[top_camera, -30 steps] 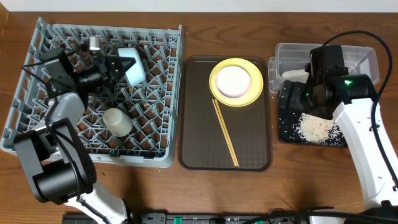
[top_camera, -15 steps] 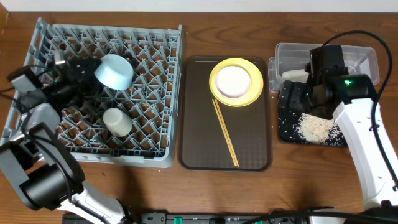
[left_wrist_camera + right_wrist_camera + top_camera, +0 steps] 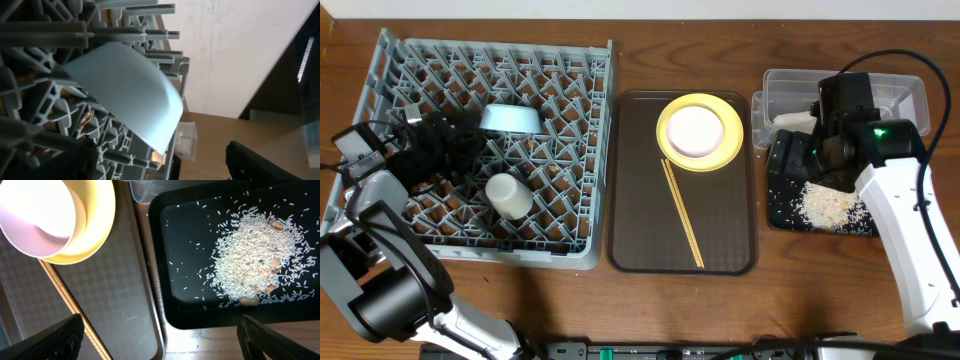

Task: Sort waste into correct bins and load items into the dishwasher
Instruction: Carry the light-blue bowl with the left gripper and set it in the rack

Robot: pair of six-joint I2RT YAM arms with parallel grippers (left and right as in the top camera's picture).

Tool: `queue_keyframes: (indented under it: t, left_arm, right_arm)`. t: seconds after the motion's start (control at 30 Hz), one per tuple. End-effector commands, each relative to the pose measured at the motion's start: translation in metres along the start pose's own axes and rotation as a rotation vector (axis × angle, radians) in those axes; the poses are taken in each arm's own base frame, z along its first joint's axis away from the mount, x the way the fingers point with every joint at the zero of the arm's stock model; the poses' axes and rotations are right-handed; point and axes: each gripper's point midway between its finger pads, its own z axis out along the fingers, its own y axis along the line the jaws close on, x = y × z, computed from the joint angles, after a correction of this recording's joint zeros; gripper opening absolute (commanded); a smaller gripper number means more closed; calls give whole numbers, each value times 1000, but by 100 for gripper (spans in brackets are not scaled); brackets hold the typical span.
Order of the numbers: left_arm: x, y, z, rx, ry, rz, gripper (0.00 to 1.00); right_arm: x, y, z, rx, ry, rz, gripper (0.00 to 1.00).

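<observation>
The light-blue bowl (image 3: 510, 118) (image 3: 125, 95) lies tilted on the pegs of the grey dishwasher rack (image 3: 570, 70) (image 3: 50, 35), free of any grip. Just left of it, my left gripper (image 3: 458, 150) (image 3: 160, 165) is open and empty. A cream cup (image 3: 507, 196) lies in the rack nearer the front. The yellow plate (image 3: 723, 150) (image 3: 95, 235) holds the white bowl (image 3: 696, 130) (image 3: 40, 215), and the chopsticks (image 3: 682, 212) (image 3: 65, 290) lie beside them. My right gripper (image 3: 790, 160) (image 3: 162, 340) hangs open and empty over the black tray's left edge (image 3: 165, 280). Rice scraps (image 3: 825, 205) (image 3: 255, 260) lie in that tray.
Plate and chopsticks rest on a flat brown serving tray (image 3: 640, 230) (image 3: 115, 295) between rack and bins. The clear tub (image 3: 900, 90) stands behind the black tray with white crumpled waste (image 3: 795, 120) in it. Bare wooden table (image 3: 800, 290) runs along the front.
My left gripper opened, let go of the light-blue bowl and drew back to the left. The bowl settled onto the rack pegs. The right arm has not moved.
</observation>
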Motion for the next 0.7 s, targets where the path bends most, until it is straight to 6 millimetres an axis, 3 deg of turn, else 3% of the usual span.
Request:
queue_keyframes:
  t: [0.0, 0.17, 0.3, 0.53, 0.67]
  left_arm:
    - [-6, -3, -5, -43, -38, 89, 86]
    - [-8, -37, -14, -58, -89, 190, 86]
    - [7, -72, -10, -68, -94, 281, 86]
    - [58, -96, 32, -220, -46, 413, 86]
    - [95, -110, 64, -243, 33, 482, 86]
  right_arm:
    - [-2, -1, -4, 3, -17, 11, 95]
    - [-2, -1, -4, 3, -17, 11, 95]
    - [-2, -1, -4, 4, -16, 11, 95]
    - [3, -5, -4, 22, 2, 14, 99]
    - [1, -18, -6, 56, 0, 36, 99]
